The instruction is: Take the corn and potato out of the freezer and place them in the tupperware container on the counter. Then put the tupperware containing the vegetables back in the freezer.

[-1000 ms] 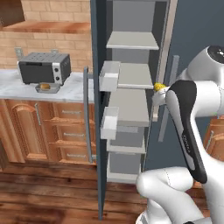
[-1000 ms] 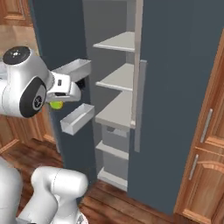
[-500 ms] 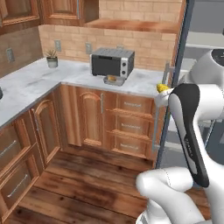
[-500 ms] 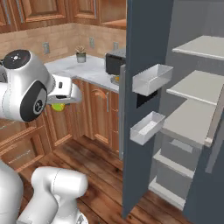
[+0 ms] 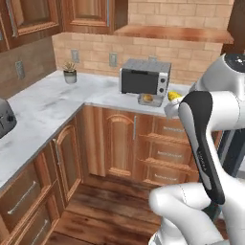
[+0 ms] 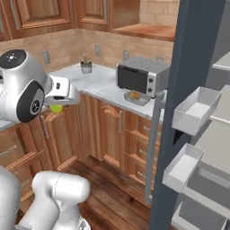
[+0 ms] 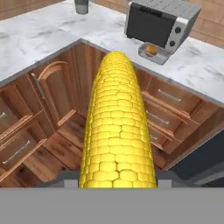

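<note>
Jaws clamped on corn [image 7: 117, 127]; potato [image 7: 151, 50] in tupperware container [image 7: 162, 56] on counter [image 7: 39, 35].

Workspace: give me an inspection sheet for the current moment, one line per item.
Surface: marbled counter over brown drawers.
Job's things: corn held in the gripper; potato already in the tupperware container, in front of the toaster oven; freezer door open, white door bins showing.
Clutter: small potted plant by the wall, toaster at the left edge.
Grippers: fingers shut on the corn, not yet over the container.
Cables: nothing seen.
Surroundings: brick backsplash, wooden wall cabinets, wood floor.
</note>
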### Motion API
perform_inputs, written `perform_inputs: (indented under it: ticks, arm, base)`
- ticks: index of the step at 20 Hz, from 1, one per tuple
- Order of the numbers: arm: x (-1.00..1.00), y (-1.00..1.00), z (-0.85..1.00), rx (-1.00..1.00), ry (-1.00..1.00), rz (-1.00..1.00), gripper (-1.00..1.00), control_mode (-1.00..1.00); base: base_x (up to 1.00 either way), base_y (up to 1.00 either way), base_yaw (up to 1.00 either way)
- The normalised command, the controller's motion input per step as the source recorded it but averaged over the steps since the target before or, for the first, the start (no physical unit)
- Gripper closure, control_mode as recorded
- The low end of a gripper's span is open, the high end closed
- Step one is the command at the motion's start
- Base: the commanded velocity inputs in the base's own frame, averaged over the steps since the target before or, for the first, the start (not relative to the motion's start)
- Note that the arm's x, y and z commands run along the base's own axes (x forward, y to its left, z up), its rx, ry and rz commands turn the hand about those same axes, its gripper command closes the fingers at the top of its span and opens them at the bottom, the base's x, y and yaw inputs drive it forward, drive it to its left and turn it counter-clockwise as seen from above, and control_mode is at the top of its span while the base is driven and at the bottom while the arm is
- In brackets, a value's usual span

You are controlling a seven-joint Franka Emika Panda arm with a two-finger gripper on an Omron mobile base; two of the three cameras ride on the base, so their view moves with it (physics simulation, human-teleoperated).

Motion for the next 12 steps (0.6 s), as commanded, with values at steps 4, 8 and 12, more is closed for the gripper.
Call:
perform_inputs:
  ticks: [4, 8, 12]
  arm:
    - [0.00, 0.00, 0.00, 0.00, 0.00, 0.00, 1.00, 1.00]
    - [0.00, 0.00, 0.00, 0.00, 0.00, 0.00, 1.00, 1.00]
    - [0.00, 0.00, 0.00, 0.00, 0.00, 0.00, 1.00, 1.00]
  base:
    - [1.00, 0.21, -0.51]
    - [0.99, 0.60, -0.56]
    - [0.86, 0.66, -0.46]
